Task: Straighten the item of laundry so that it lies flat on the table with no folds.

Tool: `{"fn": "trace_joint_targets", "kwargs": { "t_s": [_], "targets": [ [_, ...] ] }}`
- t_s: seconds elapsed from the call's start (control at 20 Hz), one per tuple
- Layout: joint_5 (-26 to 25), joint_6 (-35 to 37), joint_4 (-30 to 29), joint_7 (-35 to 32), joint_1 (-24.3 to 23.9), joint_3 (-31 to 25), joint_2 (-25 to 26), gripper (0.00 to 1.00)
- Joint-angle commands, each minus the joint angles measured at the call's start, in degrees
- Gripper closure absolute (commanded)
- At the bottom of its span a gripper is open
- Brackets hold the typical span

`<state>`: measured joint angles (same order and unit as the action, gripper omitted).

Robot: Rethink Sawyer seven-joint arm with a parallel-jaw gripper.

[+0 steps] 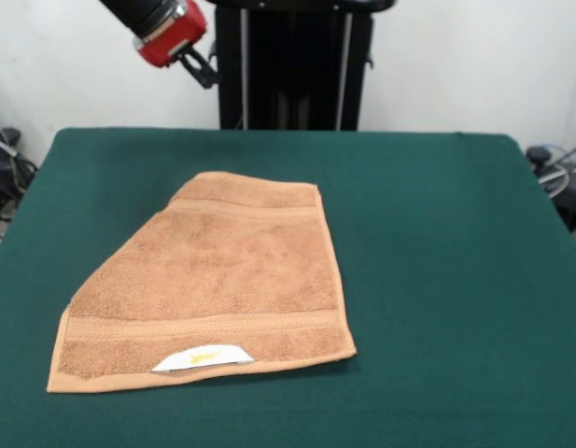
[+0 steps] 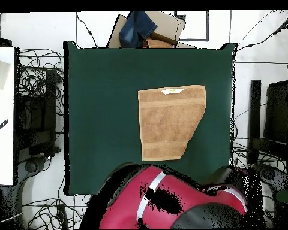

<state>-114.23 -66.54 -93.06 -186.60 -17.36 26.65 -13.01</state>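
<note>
The item of laundry [image 1: 222, 271], a light orange-tan terry towel, lies on the green table [image 1: 437, 233], left of the middle in the front view. Its far left corner is turned in, so that side runs as a slanted edge. A white label with a yellow mark [image 1: 203, 357] shows at the near hem. The overhead view shows the towel [image 2: 169, 123] with the slanted edge at its lower right and the label at its top edge. My gripper [image 1: 200, 65] hangs high above the table's far left edge, well away from the towel, with nothing seen in it.
The red arm [image 2: 164, 206] covers the table's bottom edge in the overhead view. A box with a blue cloth [image 2: 143, 29] sits beyond the top edge. Cables [image 2: 41, 78] and dark equipment lie off both sides, with a white surface [image 2: 1, 114] at far left.
</note>
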Motion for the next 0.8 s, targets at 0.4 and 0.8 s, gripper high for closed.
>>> {"fn": "trace_joint_targets", "kwargs": {
  "t_s": [0.4, 0.8],
  "targets": [
    [9.1, 6.2, 8.8, -18.1, 4.6, -7.8, 5.4, 1.00],
    [11.4, 6.8, 12.1, -18.1, 6.3, -7.6, 7.9, 1.00]
  ]
}}
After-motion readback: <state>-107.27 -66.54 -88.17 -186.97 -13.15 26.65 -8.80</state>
